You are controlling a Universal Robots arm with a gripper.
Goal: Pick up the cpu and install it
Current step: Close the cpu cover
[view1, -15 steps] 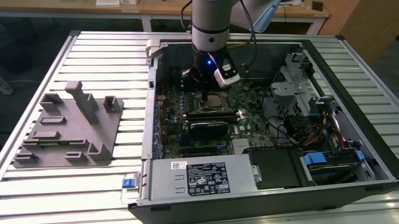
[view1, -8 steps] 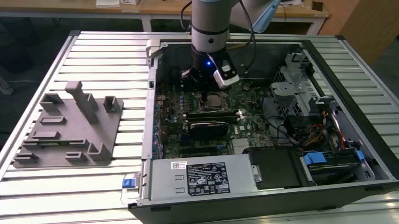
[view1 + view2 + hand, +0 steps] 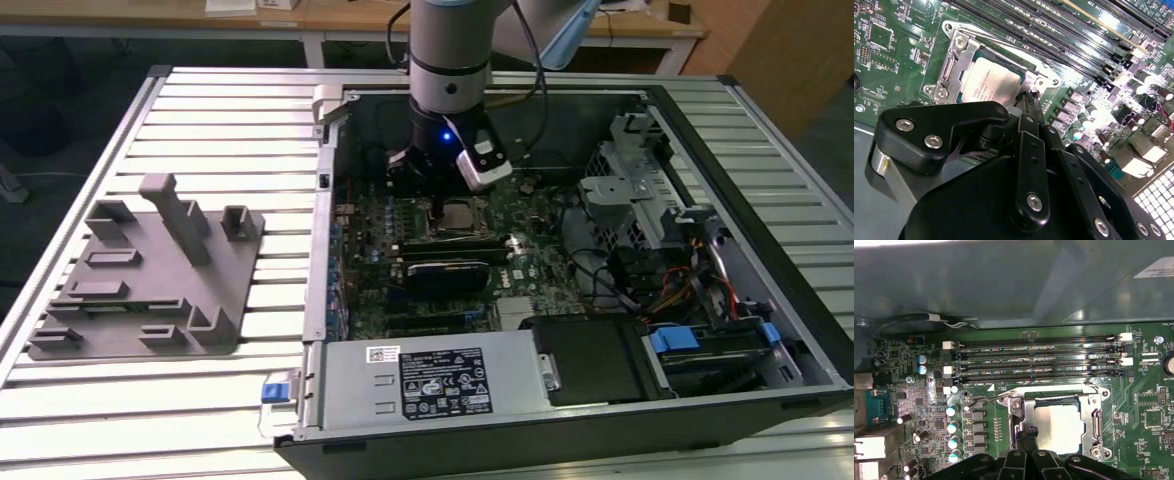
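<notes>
The cpu [image 3: 993,82] had a silver metal top, smooth and softly shiny under the light. Round it the socket frame [image 3: 952,70] was bare bright metal, and the motherboard [image 3: 899,60] a glossy green laminate. The tool [image 3: 1026,102] looked matt black and smooth, set with polished screw heads [image 3: 1035,202]. In the exterior view the desk [image 3: 200,110] was ribbed pale metal with a dull sheen, and the fixture block [image 3: 147,270] matt grey plastic.
</notes>
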